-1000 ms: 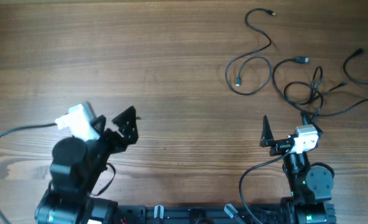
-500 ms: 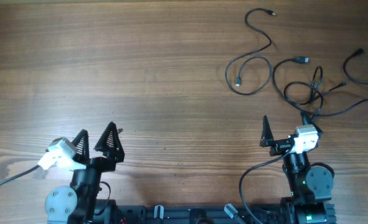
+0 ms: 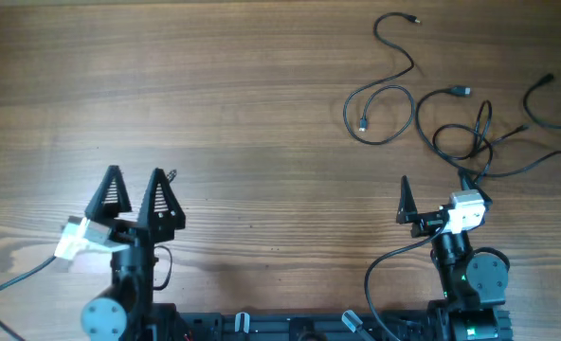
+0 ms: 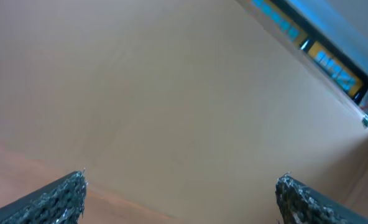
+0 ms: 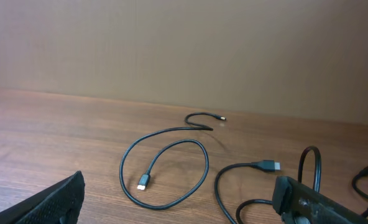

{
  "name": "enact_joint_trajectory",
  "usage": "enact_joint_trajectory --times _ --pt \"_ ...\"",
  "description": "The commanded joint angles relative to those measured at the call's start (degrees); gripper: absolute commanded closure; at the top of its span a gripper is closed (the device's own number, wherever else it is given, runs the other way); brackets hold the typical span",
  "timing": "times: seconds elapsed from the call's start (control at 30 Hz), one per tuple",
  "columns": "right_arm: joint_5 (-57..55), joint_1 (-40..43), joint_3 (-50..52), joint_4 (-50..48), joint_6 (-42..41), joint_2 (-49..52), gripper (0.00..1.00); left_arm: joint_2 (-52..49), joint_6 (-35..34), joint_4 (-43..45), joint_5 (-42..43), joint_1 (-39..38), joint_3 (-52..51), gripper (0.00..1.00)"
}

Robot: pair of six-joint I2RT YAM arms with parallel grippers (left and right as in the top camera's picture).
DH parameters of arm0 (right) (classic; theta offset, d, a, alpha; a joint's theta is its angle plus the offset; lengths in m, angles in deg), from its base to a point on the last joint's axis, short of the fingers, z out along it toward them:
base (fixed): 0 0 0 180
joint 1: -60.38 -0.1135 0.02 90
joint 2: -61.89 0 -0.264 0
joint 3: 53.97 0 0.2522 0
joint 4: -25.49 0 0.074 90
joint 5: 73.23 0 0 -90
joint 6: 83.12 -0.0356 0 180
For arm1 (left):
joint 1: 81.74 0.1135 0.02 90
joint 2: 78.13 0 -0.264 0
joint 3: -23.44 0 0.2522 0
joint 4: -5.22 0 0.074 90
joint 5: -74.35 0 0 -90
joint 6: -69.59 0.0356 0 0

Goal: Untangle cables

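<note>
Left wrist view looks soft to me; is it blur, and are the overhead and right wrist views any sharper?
Left wrist: yes, soft throughout, showing only its fingers, a pale wall, some brown table top and smeared blue and yellow strips. Overhead: sharp, evenly lit, cables crisp. Right wrist: cables in focus, no glare.

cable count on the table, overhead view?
4, probably: one looped cable lying apart on the left, two knotted in the tangle, one edge cable running off the right side. The tangle may hide more.
</note>
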Motion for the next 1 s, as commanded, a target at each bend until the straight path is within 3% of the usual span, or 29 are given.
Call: enact_joint_trajectory --times 0.0,0.13,0.27,0.43,0.5,0.97 --pt "0.9 0.1 0.1 -0.1 1.0 -0.5 0.0 0.5 0.4 0.7 -0.5 0.4 -3.7 0.0" --pt "0.9 0.1 0.1 -0.1 1.0 -0.5 0.0 0.5 0.4 0.1 -0.5 0.4 -7.1 0.0" --pt "0.9 0.1 0.1 -0.1 1.0 -0.5 0.0 0.5 0.7 -7.6 -1.0 0.4 -7.1 0.0" --pt "0.9 0.1 0.1 -0.1 1.0 -0.5 0.01 0.5 10.8 -19.3 -1.4 1.0 -7.1 0.0" --pt "0.9 0.1 0.1 -0.1 1.0 -0.5 0.0 0.5 13.9 -19.1 -0.8 1.7 -7.1 0.0" --pt "0.9 0.1 0.1 -0.1 1.0 -0.5 0.0 0.4 13.9 -19.1 -0.8 3.1 -7.1 0.0"
